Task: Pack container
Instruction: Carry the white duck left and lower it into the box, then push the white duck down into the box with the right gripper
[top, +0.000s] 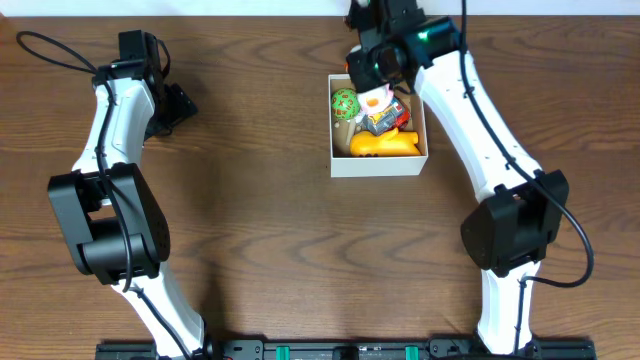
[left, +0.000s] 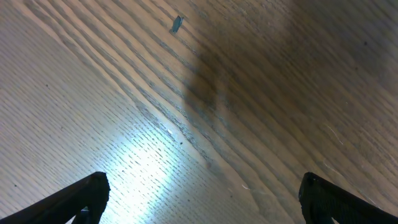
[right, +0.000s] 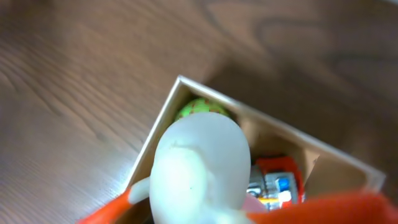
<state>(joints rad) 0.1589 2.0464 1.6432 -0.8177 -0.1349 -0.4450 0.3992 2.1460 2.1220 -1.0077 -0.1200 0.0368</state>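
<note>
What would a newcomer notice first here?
The container, right of centre on the table, holds bright toys, among them a green ball and a yellow toy. The right hand hangs over its far edge, and a white toy fills the right wrist view. Far to the left, the left hand is open over the table.

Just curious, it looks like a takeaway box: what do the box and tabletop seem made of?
The container looks like cardboard: matte white outer walls, brown papery interior, thin edges. The table looks like wood or wood-grain laminate: brown streaky grain with a soft sheen; which, I cannot tell.
</note>
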